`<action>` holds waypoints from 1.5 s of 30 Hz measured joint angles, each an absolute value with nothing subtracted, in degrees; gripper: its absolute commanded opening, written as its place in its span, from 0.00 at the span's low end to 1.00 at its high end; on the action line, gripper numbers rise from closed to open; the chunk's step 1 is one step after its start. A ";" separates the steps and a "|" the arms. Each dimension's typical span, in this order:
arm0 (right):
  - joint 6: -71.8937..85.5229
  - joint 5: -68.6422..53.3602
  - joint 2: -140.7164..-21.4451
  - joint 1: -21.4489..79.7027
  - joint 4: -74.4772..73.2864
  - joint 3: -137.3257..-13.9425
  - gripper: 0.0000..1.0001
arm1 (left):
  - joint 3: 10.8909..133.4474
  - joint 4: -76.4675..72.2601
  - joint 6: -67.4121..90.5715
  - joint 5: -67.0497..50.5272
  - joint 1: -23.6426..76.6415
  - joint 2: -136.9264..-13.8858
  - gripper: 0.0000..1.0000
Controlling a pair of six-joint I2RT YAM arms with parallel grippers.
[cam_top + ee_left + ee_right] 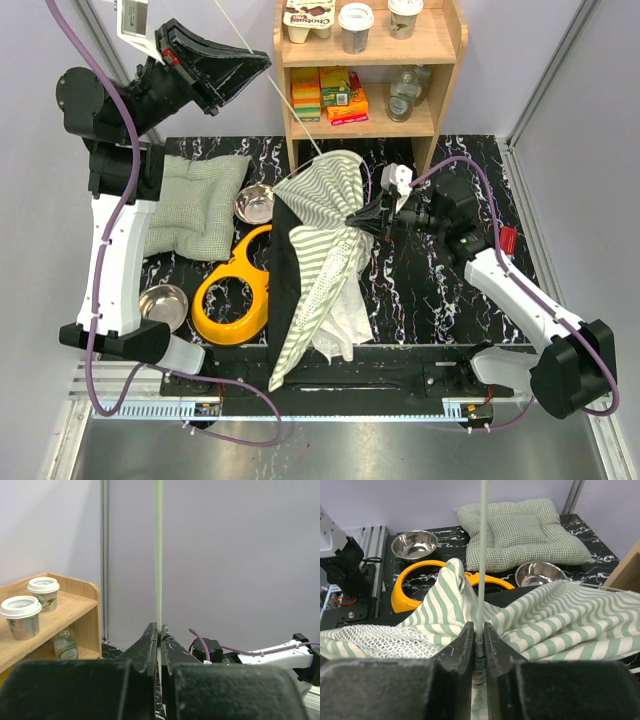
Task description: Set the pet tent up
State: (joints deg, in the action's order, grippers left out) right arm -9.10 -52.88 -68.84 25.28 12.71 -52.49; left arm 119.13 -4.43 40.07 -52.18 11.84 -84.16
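Tent work is only partly done. The pet tent (320, 240) lies in a floppy heap in the middle of the table (440, 290), not standing up. A white pole (290, 110) sticks out of its far corner. The left gripper (258, 62), high in the air, is pinched tight on that white pole. The right gripper (368, 218) is pinched tight on a white pole too, right at the cloth. I think bending and fixing the poles is left. A green cushion (195, 205) lies nearby.

Pole (158, 550): upper end cut off by top frame edge, both wrist views. Yellow bowl holder (399, 597): partly hidden behind pet tent (560, 625) fabric.
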 measured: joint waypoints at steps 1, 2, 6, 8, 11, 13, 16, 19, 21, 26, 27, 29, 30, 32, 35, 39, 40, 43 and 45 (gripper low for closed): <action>-8.75 -52.42 -68.79 25.28 12.53 -52.49 0.39 | 117.80 -4.80 39.55 -51.68 12.01 -83.53 0.00; -8.27 -51.96 -68.73 25.28 12.32 -52.49 0.45 | 116.20 -5.32 38.79 -50.78 12.27 -82.76 0.00; -5.41 -49.69 -68.47 25.23 10.55 -52.47 0.63 | 110.41 -5.10 33.58 -48.36 15.97 -79.96 0.00; -4.10 -48.23 -67.75 25.23 10.07 -52.47 0.69 | 107.20 -4.23 30.30 -47.40 18.50 -78.89 0.00; -1.80 -45.47 -65.69 24.58 7.51 -52.86 0.99 | 104.36 -3.97 25.41 -44.88 20.86 -78.39 0.00; -0.60 -44.51 -65.12 24.53 6.00 -53.91 0.99 | 103.20 -2.85 22.09 -43.79 22.57 -78.35 0.00; -0.14 -42.54 -64.97 24.32 4.05 -56.53 0.99 | 102.30 -0.73 16.91 -41.93 25.50 -78.52 0.00; -0.30 -40.75 -64.38 24.32 3.07 -59.22 0.99 | 101.71 2.02 13.93 -41.76 27.33 -78.83 0.00; -1.02 -39.46 -63.05 24.32 2.31 -60.42 1.00 | 101.47 4.05 12.16 -41.76 28.34 -79.53 0.00; -2.15 -38.59 -60.25 24.53 0.34 -61.76 1.00 | 100.14 8.19 8.97 -41.74 29.93 -81.60 0.00; -2.33 -38.54 -59.83 24.58 0.19 -61.93 0.99 | 99.68 8.71 8.71 -41.80 30.24 -81.89 0.00; -2.72 -38.35 -59.20 24.62 -0.56 -62.26 0.99 | 99.24 9.58 8.34 -41.82 30.68 -82.26 0.00; -2.98 -38.02 -59.00 24.64 -1.02 -62.30 0.99 | 99.22 9.85 8.21 -41.89 30.76 -82.35 0.00; -3.73 -36.93 -59.16 24.71 -1.96 -62.30 1.00 | 99.22 10.31 7.97 -42.04 31.11 -82.35 0.00; -4.54 -35.31 -60.01 24.82 -2.94 -62.30 1.00 | 98.96 10.83 6.83 -42.00 32.03 -82.32 0.00; -4.62 -35.00 -60.58 24.80 -4.27 -62.35 0.99 | 96.57 10.90 4.62 -41.80 33.39 -81.71 0.00; -4.60 -35.09 -60.55 24.80 -4.86 -62.61 0.99 | 96.12 10.83 4.29 -41.71 33.69 -81.67 0.00; -4.56 -35.62 -60.55 24.80 -7.51 -64.97 0.99 | 94.91 10.76 2.92 -41.58 34.52 -81.67 0.00; -4.54 -36.62 -60.47 24.82 -9.10 -67.46 1.00 | 94.37 10.57 1.91 -41.47 35.03 -81.69 0.00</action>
